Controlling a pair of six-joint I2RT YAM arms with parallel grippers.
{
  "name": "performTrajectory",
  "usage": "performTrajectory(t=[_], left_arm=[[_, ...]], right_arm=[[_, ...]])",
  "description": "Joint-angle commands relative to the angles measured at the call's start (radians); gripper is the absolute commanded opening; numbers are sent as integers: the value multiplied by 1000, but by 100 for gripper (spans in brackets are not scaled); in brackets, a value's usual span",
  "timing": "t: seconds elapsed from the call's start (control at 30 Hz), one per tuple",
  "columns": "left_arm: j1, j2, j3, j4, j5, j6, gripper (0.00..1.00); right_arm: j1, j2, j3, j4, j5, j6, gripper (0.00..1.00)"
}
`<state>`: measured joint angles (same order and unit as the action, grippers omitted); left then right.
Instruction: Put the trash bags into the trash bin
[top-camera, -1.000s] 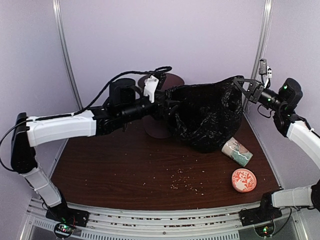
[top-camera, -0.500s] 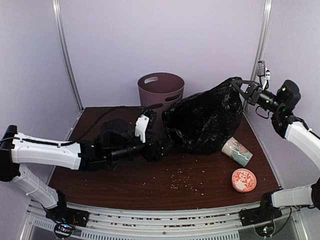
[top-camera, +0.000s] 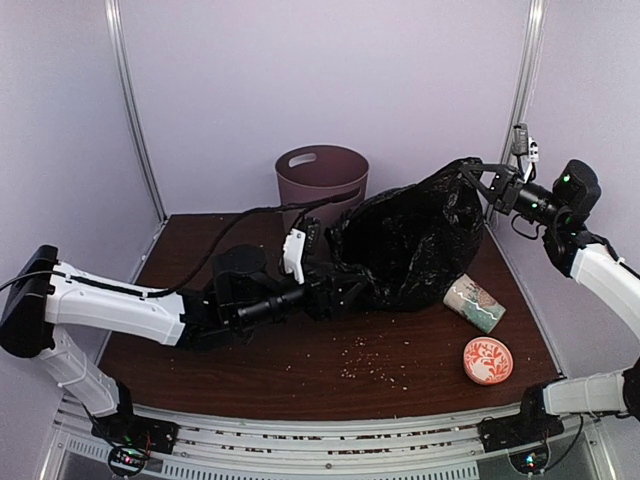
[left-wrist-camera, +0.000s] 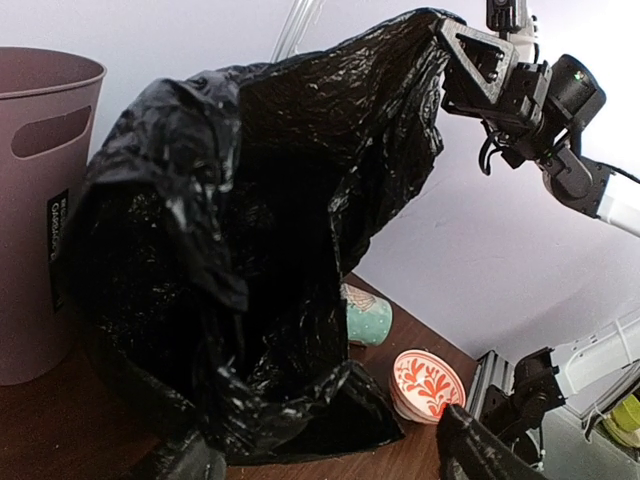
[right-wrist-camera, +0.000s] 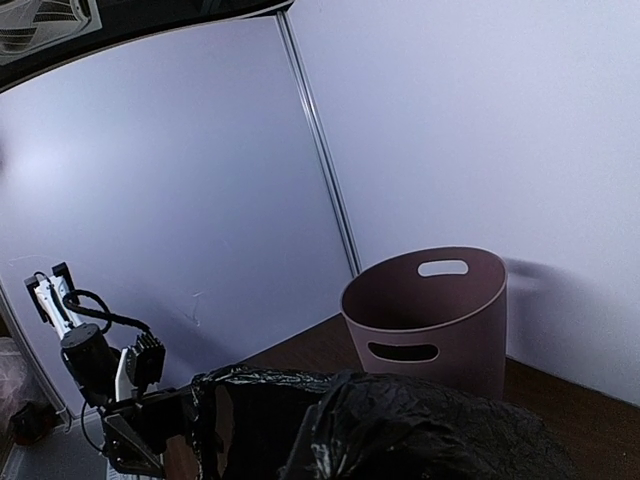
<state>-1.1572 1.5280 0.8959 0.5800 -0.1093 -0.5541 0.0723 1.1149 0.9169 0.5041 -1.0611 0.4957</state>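
Note:
A big black trash bag (top-camera: 410, 245) hangs over the back right of the table, its bottom resting on the wood. My right gripper (top-camera: 470, 170) is shut on the bag's top corner and holds it up. The mauve trash bin (top-camera: 322, 180) stands upright at the back, just left of the bag (right-wrist-camera: 420, 430); it is also in the right wrist view (right-wrist-camera: 430, 320). My left gripper (top-camera: 338, 296) is low at the bag's lower left, open. In the left wrist view its fingertips (left-wrist-camera: 480, 455) stand wide, with the bag's bottom fold (left-wrist-camera: 300, 400) between them.
A patterned mug (top-camera: 474, 303) lies on its side right of the bag, and a red-patterned bowl (top-camera: 488, 360) sits nearer the front right. Crumbs (top-camera: 375, 365) are scattered mid-table. Walls and metal posts close in the back and sides.
My left arm dropped from beside the bin to table height, then pushed right to the bag's lower edge. The bag's left side hangs lower. The right gripper kept its hold.

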Motion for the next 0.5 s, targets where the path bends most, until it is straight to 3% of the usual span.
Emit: performTrajectory(t=[0.0,0.27,0.37,0.47], left_arm=[[5,58,71,84,31,-38,74],[21,253,243,186,22,-117,72],[41,316,273,270,46,-157,56],[50,334,319,245,125,-158,43]], right_arm=[[6,-22,-1,-7,-25,-19,0],[21,-19,-14,3,-17,-9,0],[22,-22,-11,-5,-5,-1,0],[11,-28,40,-121,51,-45,0]])
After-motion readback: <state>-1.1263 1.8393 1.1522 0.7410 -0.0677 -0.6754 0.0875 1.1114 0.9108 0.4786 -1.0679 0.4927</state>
